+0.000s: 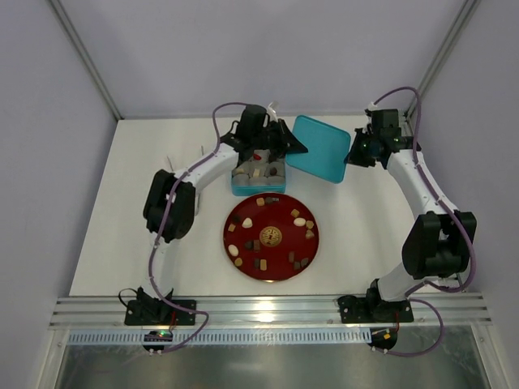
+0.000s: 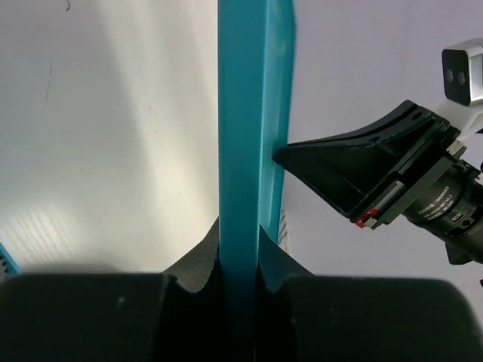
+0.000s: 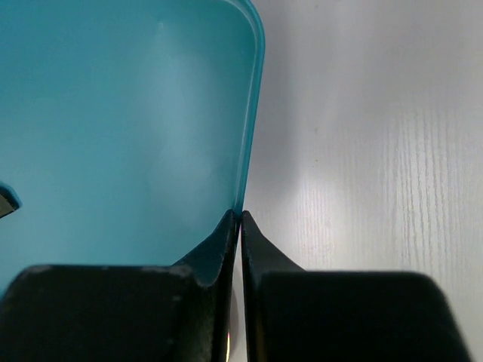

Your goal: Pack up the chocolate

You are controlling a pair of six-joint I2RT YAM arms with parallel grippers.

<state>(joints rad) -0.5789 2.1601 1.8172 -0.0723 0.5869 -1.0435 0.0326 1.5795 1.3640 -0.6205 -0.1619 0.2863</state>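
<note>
Several pieces of chocolate, dark brown, tan and cream, lie spread on a round red plate. More pieces sit inside an open teal box behind the plate. A teal lid hangs tilted to the right of the box, held at both sides. My left gripper is shut on the lid's left edge, the lid standing edge-on between its fingers. My right gripper is shut on the thin rim of the lid, pinching it at the fingertips.
A round gold emblem sits at the plate's centre. The left arm reaches over the box. White walls and a metal frame enclose the table; an aluminium rail runs along the near edge.
</note>
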